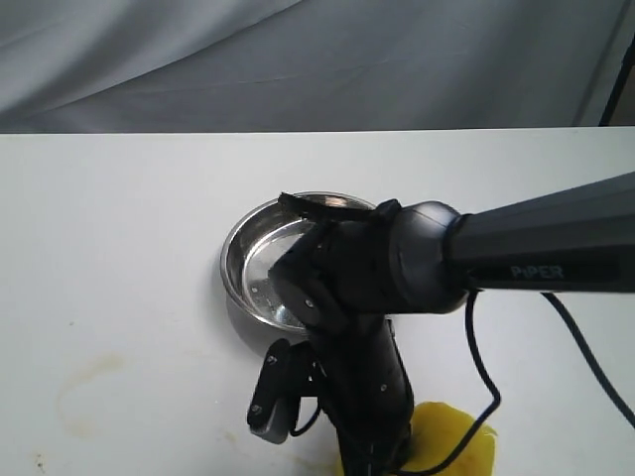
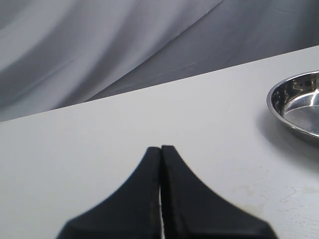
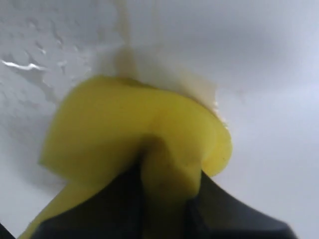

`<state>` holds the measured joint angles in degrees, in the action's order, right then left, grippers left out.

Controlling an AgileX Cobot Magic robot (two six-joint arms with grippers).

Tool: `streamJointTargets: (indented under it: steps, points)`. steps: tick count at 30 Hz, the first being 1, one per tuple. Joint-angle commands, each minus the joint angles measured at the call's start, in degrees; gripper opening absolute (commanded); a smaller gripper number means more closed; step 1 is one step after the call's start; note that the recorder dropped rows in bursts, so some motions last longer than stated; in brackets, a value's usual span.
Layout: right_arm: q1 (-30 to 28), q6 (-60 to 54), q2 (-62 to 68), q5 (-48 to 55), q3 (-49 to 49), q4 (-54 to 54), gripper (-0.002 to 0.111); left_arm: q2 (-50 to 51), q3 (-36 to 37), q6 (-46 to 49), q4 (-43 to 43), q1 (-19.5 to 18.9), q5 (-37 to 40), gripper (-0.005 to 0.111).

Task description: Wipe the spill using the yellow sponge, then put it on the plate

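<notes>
My right gripper is shut on the yellow sponge, which bulges around the pinched middle and presses on the white table. In the exterior view the sponge shows at the bottom edge, under the right arm that reaches across the middle. No amber spill shows; only a pale brownish wet patch lies just past the sponge. The steel plate stands behind the arm and is partly covered by it. My left gripper is shut on nothing above bare table, with the plate off to its side.
A faint brownish ring stain marks the table at the front left. Water droplets glisten beside the sponge. A black cable hangs from the right arm. Grey cloth backs the table's far edge.
</notes>
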<state>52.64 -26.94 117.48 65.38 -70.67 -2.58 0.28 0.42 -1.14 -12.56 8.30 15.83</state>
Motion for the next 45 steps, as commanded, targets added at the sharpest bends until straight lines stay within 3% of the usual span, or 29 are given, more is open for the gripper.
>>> streamJointTargets:
  steps: [1,8,26,33,38,41,45]
  points:
    - [0.7,-4.7,5.0,-15.4,-6.1,17.6,0.000,-0.3,-0.4,-0.3,0.1,0.3,-0.6,0.000]
    - [0.7,-5.6,12.4,-11.7,-17.3,21.3,0.000,-0.3,-0.4,-0.3,0.1,0.3,-0.6,0.000]
    - [0.7,-2.6,26.9,-13.2,-44.3,28.6,0.000,-0.3,-0.4,-0.3,0.1,0.3,-0.6,0.000]
    - [0.6,1.4,29.2,-20.1,-49.7,27.4,0.000,-0.3,-0.4,-0.3,0.1,0.3,-0.6,0.000]
    - [0.3,7.9,29.7,-26.2,-50.1,19.7,0.000,-0.3,-0.4,-0.3,0.1,0.3,-0.6,0.000]
    - [-0.9,14.9,29.7,-26.1,-50.1,13.1,0.000,-0.3,-0.4,-0.3,0.1,0.3,-0.6,0.000]
    - [-3.5,16.5,28.8,-23.0,-50.1,14.6,0.000,-0.3,-0.4,-0.3,0.1,0.3,-0.6,0.000]
